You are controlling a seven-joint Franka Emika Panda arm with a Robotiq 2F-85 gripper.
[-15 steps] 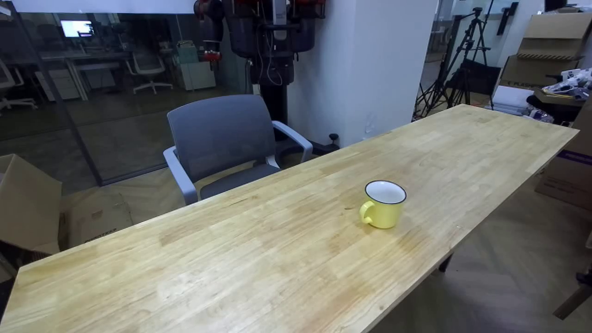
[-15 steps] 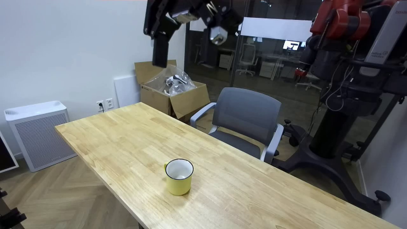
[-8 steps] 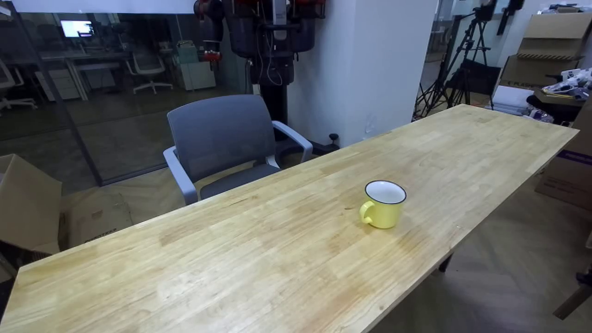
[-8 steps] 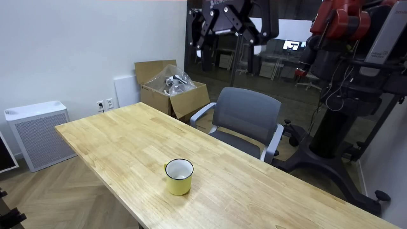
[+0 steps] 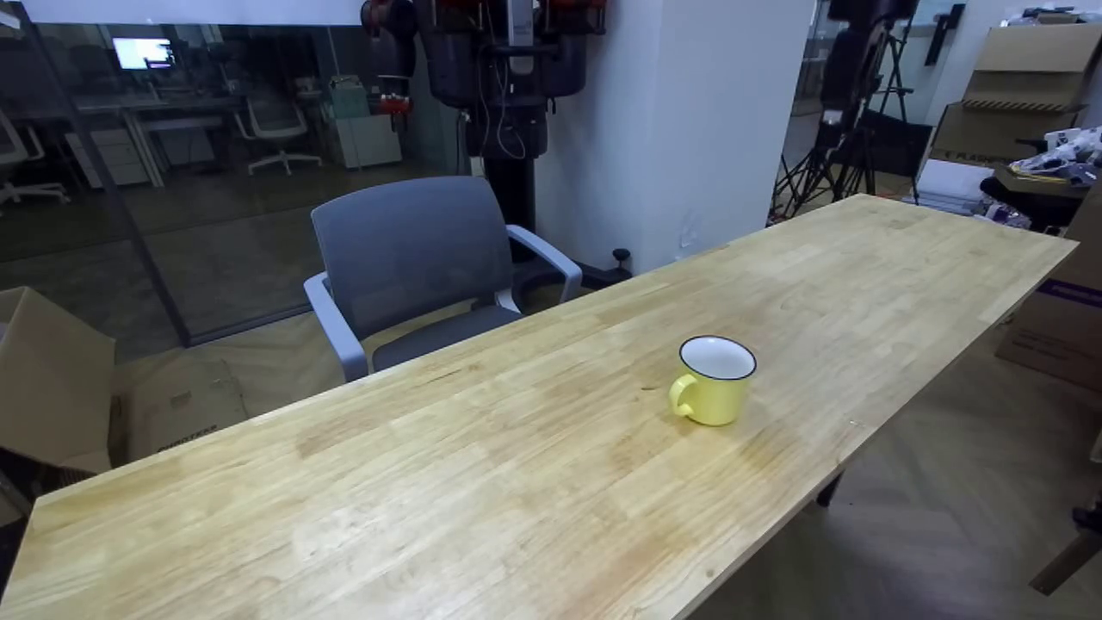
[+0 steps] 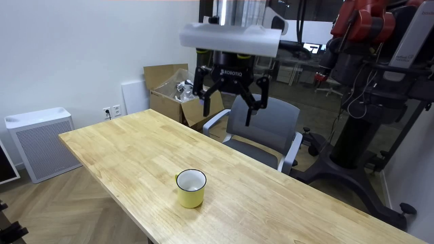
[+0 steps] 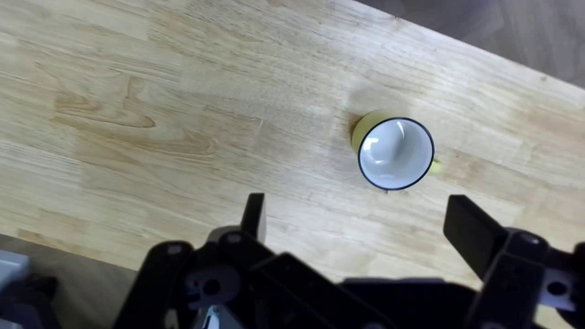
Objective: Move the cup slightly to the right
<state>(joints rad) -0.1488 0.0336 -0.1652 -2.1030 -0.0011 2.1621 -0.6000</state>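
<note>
The yellow cup with a white interior and dark rim stands upright on the wooden table in both exterior views. Its handle points left in both. My gripper is open and empty, hanging well above the table, higher than the cup and behind it. In an exterior view, part of the arm and gripper shows as a dark shape at the top. In the wrist view, the cup lies above the gap between the open fingers, right of its middle, with its handle towards the right finger.
The long wooden table has its near edge a little way from the cup. A grey chair stands at the far side. An open cardboard box is beyond the table, and a red and black robot stands behind at right.
The gripper has come down from the top of the view, levelled to point downward and moved right in an exterior view. It stays open. The cup has not moved.
</note>
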